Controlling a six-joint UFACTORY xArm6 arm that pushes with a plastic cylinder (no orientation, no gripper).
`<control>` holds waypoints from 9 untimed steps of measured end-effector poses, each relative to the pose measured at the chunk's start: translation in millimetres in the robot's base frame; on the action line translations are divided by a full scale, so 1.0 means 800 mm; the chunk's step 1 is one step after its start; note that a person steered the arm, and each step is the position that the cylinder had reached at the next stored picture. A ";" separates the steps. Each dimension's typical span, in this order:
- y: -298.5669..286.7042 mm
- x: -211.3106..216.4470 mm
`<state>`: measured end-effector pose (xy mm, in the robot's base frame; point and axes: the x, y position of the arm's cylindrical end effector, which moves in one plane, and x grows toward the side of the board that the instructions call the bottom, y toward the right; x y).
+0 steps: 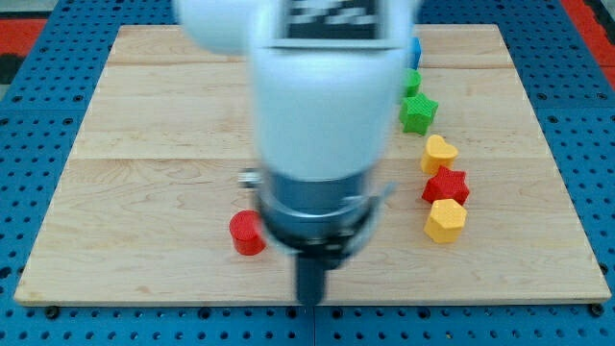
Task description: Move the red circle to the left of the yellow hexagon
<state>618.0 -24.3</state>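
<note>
My tip (309,300) stood near the bottom edge of the bench (144,192), the lower end of a straight dark rod coming down out of a bulky white arm housing (322,106) that blurred across the middle of the view. There were no fingers on this arm to spread or press together, only the plain rod, so nothing was pinched or held.

The red circle (247,233) lay just to the view's left of the tip and a little higher, close to the rod but with a narrow strip of wood showing between them. It was a short, round plastic cylinder with a flat top.

The yellow hexagon (445,220) sat well off to the view's right of the tip, a squat six-sided block. Touching it from above was a red star (446,185) with blunt points, and above that a yellow heart-shaped block (439,154) with rounded lobes. Farther up the same column stood a green star (418,112), then a smaller green block (413,82) whose shape I could not make out, and a sliver of a blue block (416,50) mostly hidden behind the arm.

The bench was pale, smooth wooden planking with visible seams, resting on a blue perforated base (38,115).
</note>
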 end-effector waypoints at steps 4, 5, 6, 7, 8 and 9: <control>-0.097 -0.077; -0.065 -0.082; -0.062 -0.087; -0.047 -0.090; -0.020 -0.091; -0.011 -0.104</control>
<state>535.2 -32.9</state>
